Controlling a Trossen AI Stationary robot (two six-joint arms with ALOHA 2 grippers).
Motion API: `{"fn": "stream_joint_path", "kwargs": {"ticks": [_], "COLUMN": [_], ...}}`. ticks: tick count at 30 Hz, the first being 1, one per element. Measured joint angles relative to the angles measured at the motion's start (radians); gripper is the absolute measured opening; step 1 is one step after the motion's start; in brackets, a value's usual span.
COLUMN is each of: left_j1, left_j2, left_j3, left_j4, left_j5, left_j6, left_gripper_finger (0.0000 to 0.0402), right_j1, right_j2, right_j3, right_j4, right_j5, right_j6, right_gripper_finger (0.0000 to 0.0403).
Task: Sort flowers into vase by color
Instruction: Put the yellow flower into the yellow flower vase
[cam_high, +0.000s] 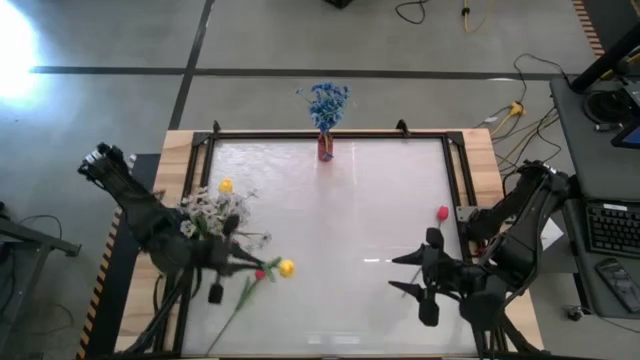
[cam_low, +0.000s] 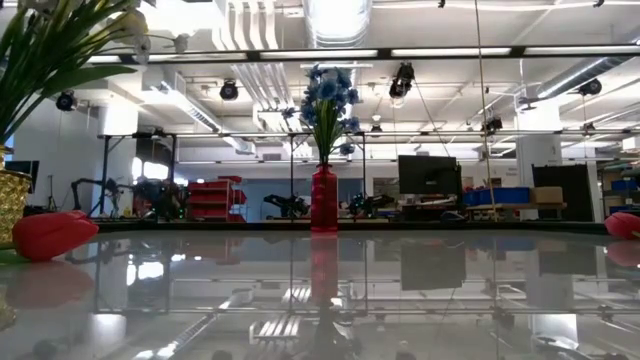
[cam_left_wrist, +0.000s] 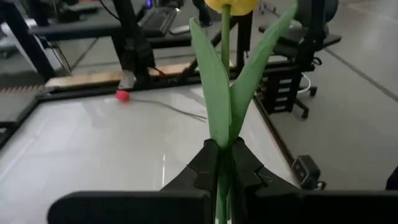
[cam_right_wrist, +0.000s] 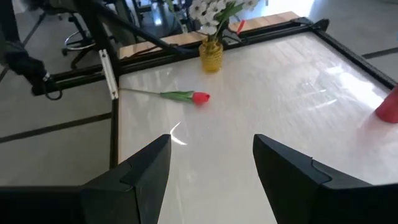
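Observation:
My left gripper (cam_high: 252, 266) hangs over the table's near left, shut on a yellow tulip (cam_left_wrist: 225, 5) with green leaves, whose bloom (cam_high: 287, 267) is out past the fingertips. Below it a red tulip (cam_right_wrist: 199, 97) lies flat on the table. A yellow vase (cam_right_wrist: 211, 56) at the left holds white flowers (cam_high: 208, 212). A red vase (cam_low: 323, 195) with blue flowers (cam_high: 327, 100) stands at the far edge's middle. My right gripper (cam_high: 405, 275) hangs open over the near right, with nothing between its fingers (cam_right_wrist: 140, 174). My left gripper pinches the yellow tulip's green stem (cam_left_wrist: 224, 155) between its two fingers, where the leaves start. The fingers point toward the table's right, tipped a little downward. The tulip is lifted clear of the table, leaves and bloom reaching out beyond the fingertips.
Another red tulip (cam_high: 442, 212) lies near the table's right edge. A yellow bloom (cam_high: 226, 186) shows beside the white flowers. A black frame (cam_high: 330, 135) rims the glossy white table. The middle of the table has free room.

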Motion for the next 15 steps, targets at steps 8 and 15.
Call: {"fn": "stream_joint_path", "kwargs": {"ticks": [8,15], "left_j1": [0.000,0.000], "left_j2": [-0.346,-0.594], "left_j3": [-0.302,-0.473], "left_j4": [0.174,0.235], "left_j5": [-0.027,-0.024], "left_j6": [0.144,0.198], "left_gripper_finger": [0.0000,0.0000], "right_j1": [-0.038,-0.108], "right_j2": [-0.015,-0.052], "right_j3": [0.000,0.000], "right_j4": [-0.007,-0.078], "right_j5": [0.045,0.060], "right_j6": [-0.001,-0.012], "right_gripper_finger": [0.0219,0.0219]}}
